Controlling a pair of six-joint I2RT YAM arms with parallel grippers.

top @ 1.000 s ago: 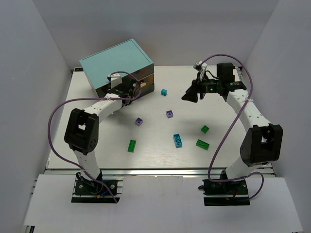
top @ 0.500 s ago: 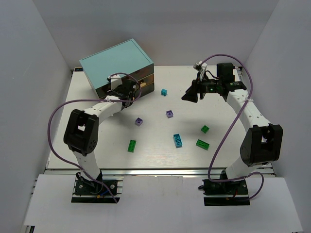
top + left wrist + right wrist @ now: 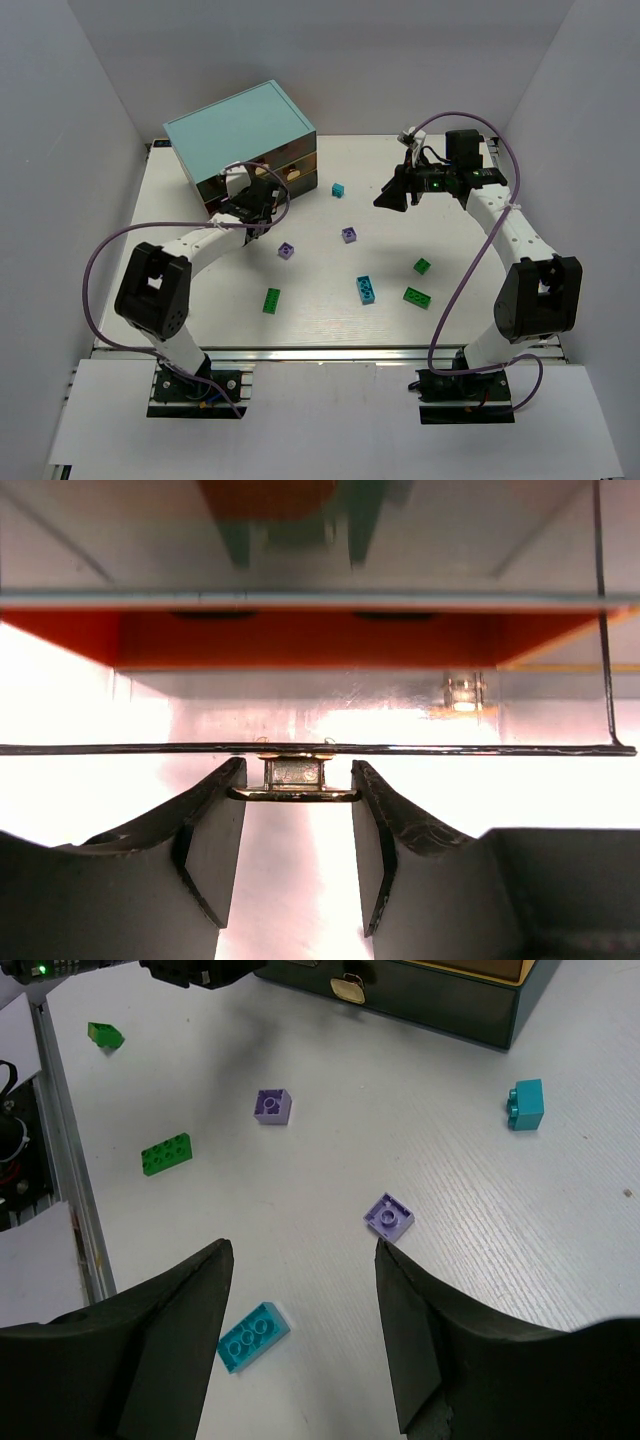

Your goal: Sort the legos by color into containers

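Black fingers (image 3: 210, 850) of the left gripper (image 3: 297, 815) press on both ends of a small brassy knob (image 3: 295, 777) and clamp it. The knob sits on the translucent front of a drawer (image 3: 420, 715), and an orange-red band shows through that front. From above, this gripper is at the front of the light-teal cabinet (image 3: 240, 130), which stands at the far left of the white table (image 3: 450, 330).

The right gripper (image 3: 302, 1260) hangs in the air over the far right of the table, its fingers (image 3: 170, 1350) spread wide apart.

Eight bricks lie loose on the table, all apart from one another. A small cyan brick (image 3: 338, 189) is just beside the cabinet's right corner. A purple brick (image 3: 348, 234) lies near the middle, and a second purple brick (image 3: 286, 251) lies to its left. Nearer the arms are a long green brick (image 3: 271, 300), a long cyan brick (image 3: 366, 289), a small green brick (image 3: 422, 266) and two more green bricks (image 3: 417, 297).
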